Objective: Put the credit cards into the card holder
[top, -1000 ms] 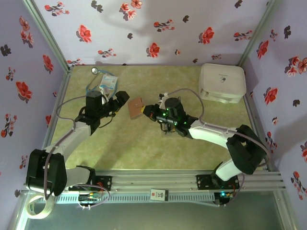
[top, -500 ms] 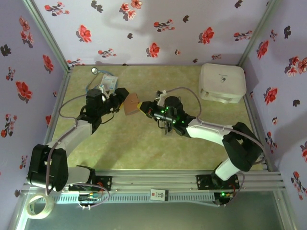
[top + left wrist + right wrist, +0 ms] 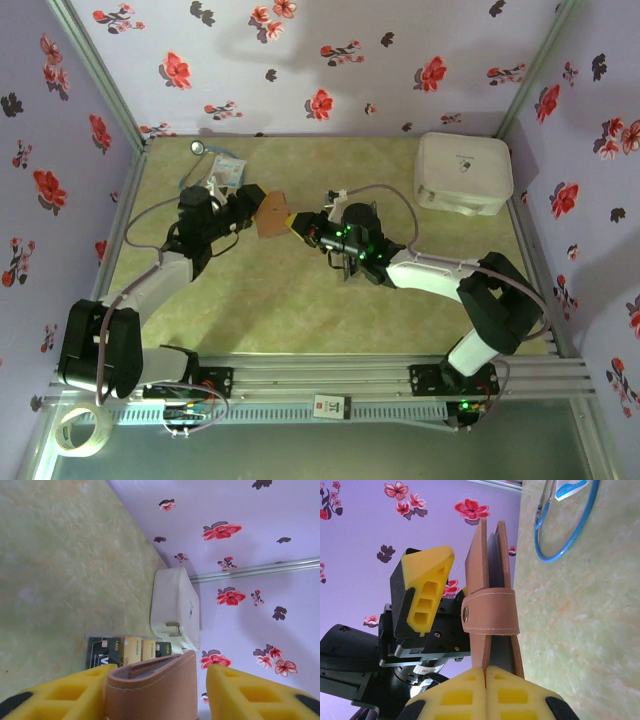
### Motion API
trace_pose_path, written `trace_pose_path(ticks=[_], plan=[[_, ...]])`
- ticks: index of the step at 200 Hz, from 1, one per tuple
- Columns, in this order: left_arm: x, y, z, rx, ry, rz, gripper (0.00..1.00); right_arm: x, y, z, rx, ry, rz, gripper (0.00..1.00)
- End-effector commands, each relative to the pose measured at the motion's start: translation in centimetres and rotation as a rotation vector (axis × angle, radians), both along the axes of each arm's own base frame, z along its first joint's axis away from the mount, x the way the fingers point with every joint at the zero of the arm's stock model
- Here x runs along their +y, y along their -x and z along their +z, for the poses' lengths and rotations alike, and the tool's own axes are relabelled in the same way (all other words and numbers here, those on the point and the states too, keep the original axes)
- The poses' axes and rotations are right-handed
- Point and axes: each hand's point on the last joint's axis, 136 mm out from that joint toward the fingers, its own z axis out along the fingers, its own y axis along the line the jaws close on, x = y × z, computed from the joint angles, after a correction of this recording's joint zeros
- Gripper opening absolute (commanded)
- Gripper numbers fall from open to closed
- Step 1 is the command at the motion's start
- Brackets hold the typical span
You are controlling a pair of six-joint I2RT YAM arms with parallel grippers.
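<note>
The card holder (image 3: 272,214), a reddish-brown leather wallet, hangs in the air between both grippers. My right gripper (image 3: 485,672) is shut on one leaf at its lower edge, and a strap (image 3: 490,612) wraps its middle. My left gripper (image 3: 157,690) straddles the card holder (image 3: 155,687) with its jaws apart: the left finger (image 3: 60,695) touches the leather and the right finger (image 3: 250,692) stands clear of it. The credit cards (image 3: 127,651), black and yellow-orange in a clear sleeve, lie on the table beyond the holder. Seen from above, the left gripper (image 3: 250,203) and right gripper (image 3: 297,226) face each other.
A big white rounded case (image 3: 463,172) sits at the back right of the green table (image 3: 300,300). A blue-rimmed round thing with a packet (image 3: 215,172) lies at the back left. A roll of tape (image 3: 80,432) lies off the table by the left base.
The right gripper carried the card holder leftward to the left gripper. The left gripper's jaws came around the holder and narrowed from wide open.
</note>
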Motion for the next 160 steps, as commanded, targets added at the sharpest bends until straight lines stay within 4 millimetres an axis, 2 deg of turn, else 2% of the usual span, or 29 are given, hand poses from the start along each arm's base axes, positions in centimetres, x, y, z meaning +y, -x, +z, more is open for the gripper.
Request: trace_pose_path(ticks=[1, 77, 112, 143, 160], plan=[[-0.1, 0.1, 0.6, -0.036, 0.015, -0.017, 0.46, -0.2, -0.2, -0.5, 0.005, -0.006, -0.013, 0.00], [-0.1, 0.3, -0.2, -0.027, 0.003, -0.021, 0.15, -0.2, -0.3, -1.4, 0.014, 0.027, -0.009, 0.00], [-0.1, 0.5, -1.1, -0.014, -0.037, -0.033, 0.06, -1.3, -0.8, -2.4, 0.023, 0.104, 0.004, 0.33], [-0.5, 0.8, -2.1, 0.001, -0.093, -0.062, 0.06, -3.2, -1.5, -3.8, 0.040, 0.234, 0.016, 0.48], [-0.5, 0.8, -2.7, 0.009, -0.106, -0.065, 0.05, -4.0, -1.9, -3.8, 0.020, 0.319, 0.033, 0.54]])
